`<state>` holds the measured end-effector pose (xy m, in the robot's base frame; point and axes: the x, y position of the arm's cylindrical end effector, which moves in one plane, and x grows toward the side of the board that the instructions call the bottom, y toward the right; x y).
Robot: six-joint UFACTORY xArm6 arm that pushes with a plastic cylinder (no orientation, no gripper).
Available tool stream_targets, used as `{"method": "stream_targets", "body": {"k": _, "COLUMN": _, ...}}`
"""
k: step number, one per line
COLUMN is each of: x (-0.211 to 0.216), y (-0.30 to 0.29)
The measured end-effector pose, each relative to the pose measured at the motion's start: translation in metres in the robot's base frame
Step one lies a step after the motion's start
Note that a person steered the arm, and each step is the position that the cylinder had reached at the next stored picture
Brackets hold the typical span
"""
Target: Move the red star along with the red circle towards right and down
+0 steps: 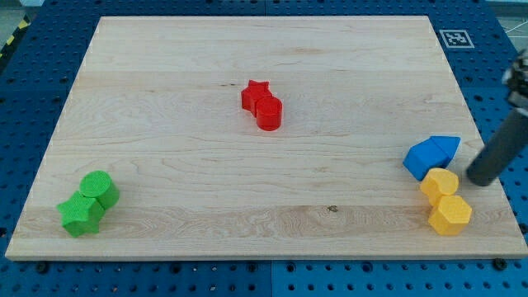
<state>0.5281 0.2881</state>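
The red star [255,93] sits near the middle of the wooden board [165,99], a little above centre. The red circle [269,112] touches it on its lower right side. The dark rod comes in from the view's right edge, and my tip [479,177] rests near the board's right edge, just right of the blue blocks and the upper yellow block. My tip is far to the right and below the two red blocks and touches neither.
Two blue blocks [431,155] lie together at the right, with a yellow heart [440,183] and a yellow hexagon [450,214] just below them. A green circle [100,188] and a green star [80,214] sit at the lower left corner.
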Motion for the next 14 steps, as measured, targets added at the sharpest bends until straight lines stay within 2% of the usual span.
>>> {"method": "stream_targets", "body": {"k": 1, "x": -0.05, "y": 0.024}}
{"method": "stream_targets", "body": {"k": 2, "x": -0.115, "y": 0.024}}
{"method": "stream_targets", "body": {"k": 3, "x": -0.165, "y": -0.005}}
{"method": "stream_targets", "body": {"k": 4, "x": -0.198, "y": -0.065}}
{"method": "stream_targets", "body": {"k": 7, "x": -0.244, "y": -0.248}}
{"method": "stream_targets", "body": {"k": 8, "x": -0.25, "y": -0.295}}
{"method": "stream_targets", "body": {"k": 9, "x": -0.234, "y": -0.326}}
{"method": "stream_targets", "body": {"k": 14, "x": -0.138, "y": -0.331}}
